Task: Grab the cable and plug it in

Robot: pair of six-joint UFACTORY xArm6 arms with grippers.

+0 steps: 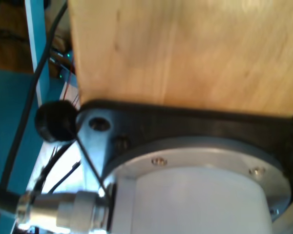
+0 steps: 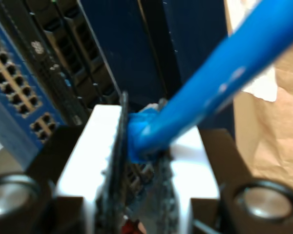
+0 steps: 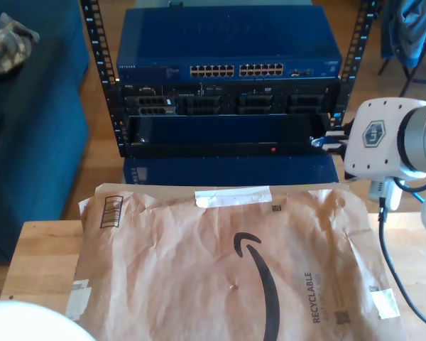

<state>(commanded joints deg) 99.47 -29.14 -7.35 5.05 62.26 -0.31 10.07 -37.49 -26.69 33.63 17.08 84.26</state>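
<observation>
Bright blue, the cable (image 2: 219, 83) runs up out of our second claw (image 2: 146, 161), whose white fingers (image 2: 90, 151) are clamped on its booted plug, just before a blue switch (image 2: 14, 92) with rows of ports. Our first claw's state we cannot tell; its camera faces the wooden counter (image 1: 185, 48) and a white arm base (image 1: 195, 200).

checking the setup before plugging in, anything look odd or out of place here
One thing: a big crumpled brown paper mailer covers most of the wooden table before the rack with the blue network switch. My second claw is shut on the bright blue cable; no damage visible.
</observation>
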